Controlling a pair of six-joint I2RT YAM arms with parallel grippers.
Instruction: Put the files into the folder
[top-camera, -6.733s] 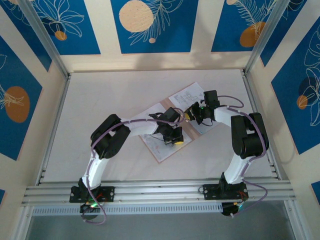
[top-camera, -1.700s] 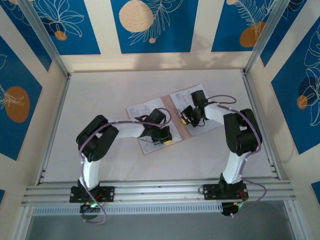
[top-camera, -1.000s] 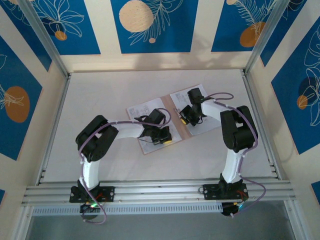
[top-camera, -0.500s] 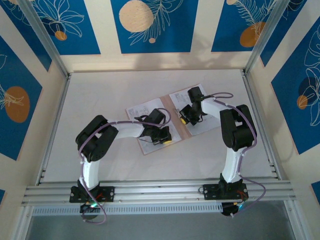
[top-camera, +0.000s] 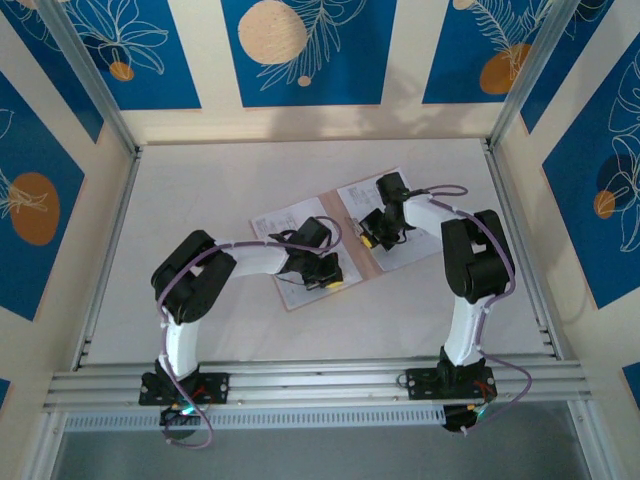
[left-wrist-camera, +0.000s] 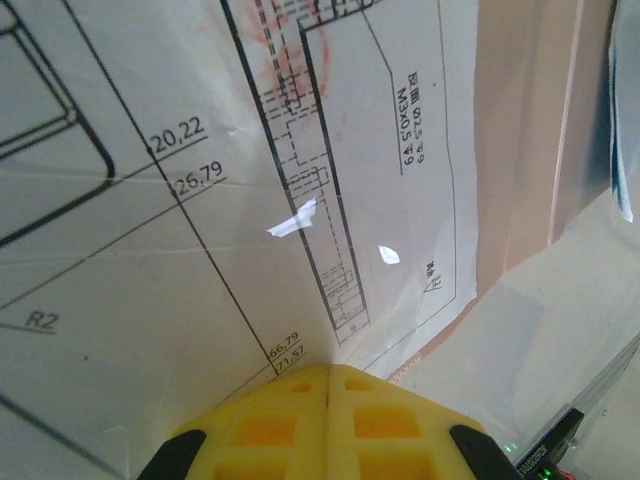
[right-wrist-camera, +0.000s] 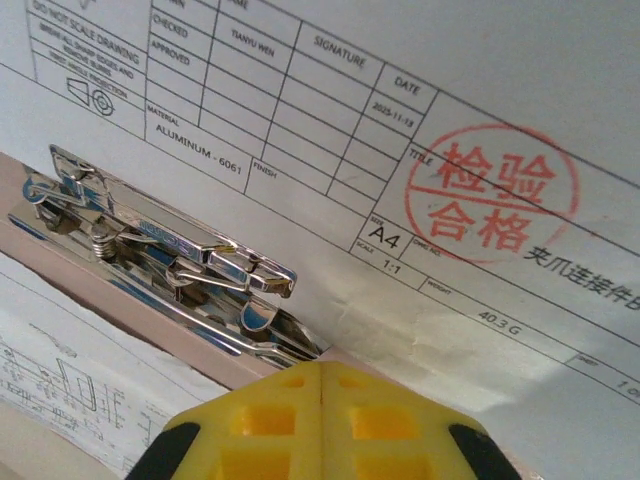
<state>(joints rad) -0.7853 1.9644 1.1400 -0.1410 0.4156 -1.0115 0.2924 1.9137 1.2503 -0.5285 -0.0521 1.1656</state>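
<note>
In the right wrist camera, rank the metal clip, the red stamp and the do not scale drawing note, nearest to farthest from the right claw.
1. metal clip, just left of the right claw
2. red stamp, up to the right
3. do not scale drawing note, far top left

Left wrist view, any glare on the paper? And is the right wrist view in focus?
Left wrist view: two small white glare spots on the sheet, print otherwise sharp. Right wrist view: bright reflections on the metal clip, text and red stamp crisp.
</note>
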